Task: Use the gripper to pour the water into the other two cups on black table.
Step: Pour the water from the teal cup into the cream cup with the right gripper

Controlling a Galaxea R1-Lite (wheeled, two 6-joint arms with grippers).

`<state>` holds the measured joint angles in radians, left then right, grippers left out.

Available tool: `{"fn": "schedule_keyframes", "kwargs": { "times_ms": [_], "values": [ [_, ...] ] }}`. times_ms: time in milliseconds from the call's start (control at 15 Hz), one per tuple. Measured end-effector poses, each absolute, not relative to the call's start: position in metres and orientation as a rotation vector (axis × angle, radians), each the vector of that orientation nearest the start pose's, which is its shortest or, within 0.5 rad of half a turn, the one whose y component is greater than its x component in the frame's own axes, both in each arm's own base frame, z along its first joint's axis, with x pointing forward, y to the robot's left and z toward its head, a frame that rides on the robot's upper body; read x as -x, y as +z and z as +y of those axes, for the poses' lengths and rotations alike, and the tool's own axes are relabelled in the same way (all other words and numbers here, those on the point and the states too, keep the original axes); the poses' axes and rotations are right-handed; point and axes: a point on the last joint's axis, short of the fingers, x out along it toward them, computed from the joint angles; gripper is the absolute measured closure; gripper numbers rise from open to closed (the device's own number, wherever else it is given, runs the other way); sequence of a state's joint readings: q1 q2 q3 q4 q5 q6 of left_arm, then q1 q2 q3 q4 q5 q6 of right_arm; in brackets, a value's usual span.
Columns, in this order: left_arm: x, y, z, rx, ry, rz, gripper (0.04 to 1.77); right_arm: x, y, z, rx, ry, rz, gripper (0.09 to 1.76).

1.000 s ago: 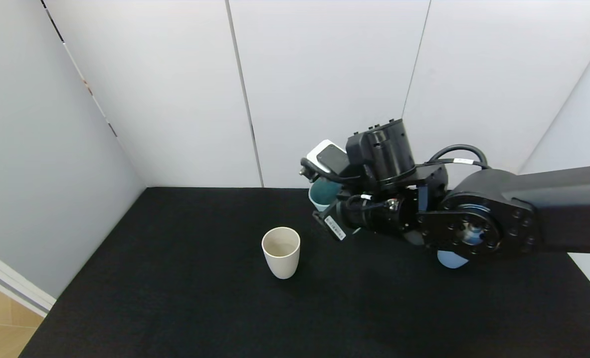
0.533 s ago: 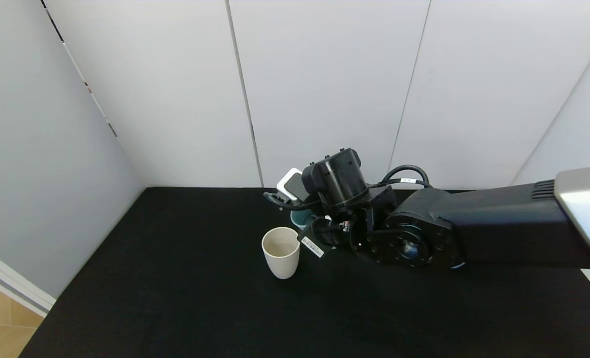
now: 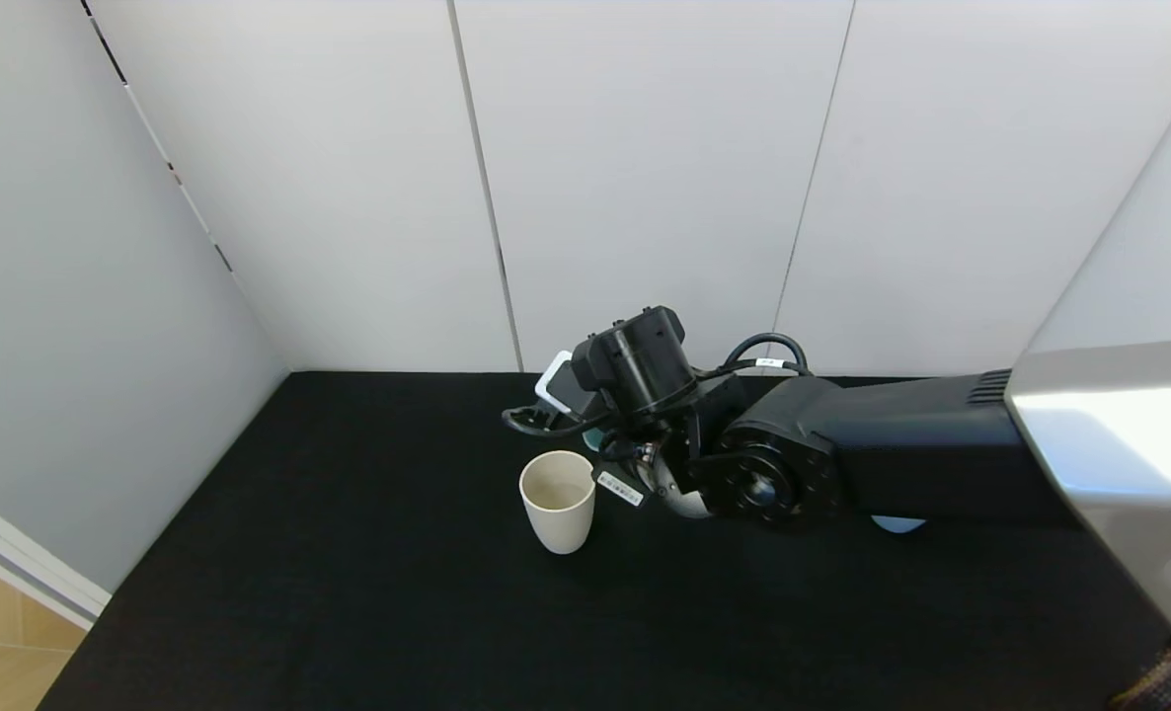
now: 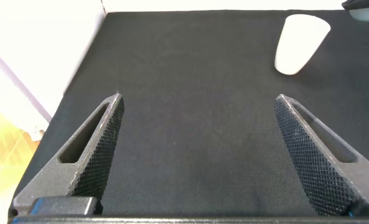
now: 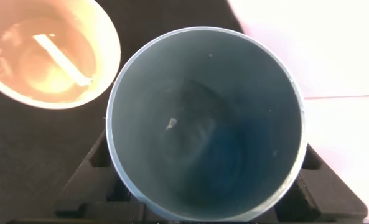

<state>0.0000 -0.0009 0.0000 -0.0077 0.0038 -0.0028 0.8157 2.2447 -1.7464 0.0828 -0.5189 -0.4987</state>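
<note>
My right gripper (image 3: 585,436) is shut on the teal cup (image 5: 206,124) and holds it upright, close behind and to the right of the cream cup (image 3: 557,499). In the head view the arm hides nearly all of the teal cup. The right wrist view looks down into it, and a dark glinting water surface (image 5: 193,140) lies low inside. The cream cup (image 5: 44,53) beside it holds some clear liquid. The periwinkle cup (image 3: 898,523) peeps out from under the right arm. My left gripper (image 4: 200,98) is open and empty, well above the black table (image 3: 349,612).
White wall panels (image 3: 645,178) close the table at the back and on both sides. The left wrist view shows the cream cup (image 4: 299,43) far ahead, with bare black cloth (image 4: 196,155) between it and the fingers. The table's left edge (image 3: 72,642) drops to a wooden floor.
My right arm has swung left and down with the teal cup, from above the table's middle back to just beside the cream cup. The cream cup has not moved.
</note>
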Motion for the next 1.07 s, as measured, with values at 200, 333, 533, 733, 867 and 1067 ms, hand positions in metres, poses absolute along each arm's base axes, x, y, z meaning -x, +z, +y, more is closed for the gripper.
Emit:
{"fn": "schedule_keyframes", "kwargs": {
  "times_ms": [200,333,533,733,867,1067],
  "values": [
    [0.023,0.076,0.0,0.003,0.004,-0.009,0.09,-0.322,0.159,0.332,0.909,0.377,0.375,0.63],
    [0.023,0.076,0.0,0.003,0.004,-0.008,0.09,-0.322,0.157,0.335,0.95,0.364,0.372,0.63],
    [0.023,0.076,0.0,0.003,0.004,-0.009,0.09,-0.32,0.156,0.34,0.998,0.342,0.363,0.63],
    [0.023,0.076,0.0,0.002,0.004,-0.009,0.09,-0.318,0.154,0.347,1.032,0.346,0.349,0.63],
    [0.023,0.076,0.0,0.003,0.004,-0.009,0.09,-0.317,0.152,0.351,1.056,0.341,0.346,0.63],
    [0.023,0.076,0.0,0.003,0.004,-0.008,0.09,-0.312,0.147,0.359,1.086,0.342,0.34,0.63]
  ]
}}
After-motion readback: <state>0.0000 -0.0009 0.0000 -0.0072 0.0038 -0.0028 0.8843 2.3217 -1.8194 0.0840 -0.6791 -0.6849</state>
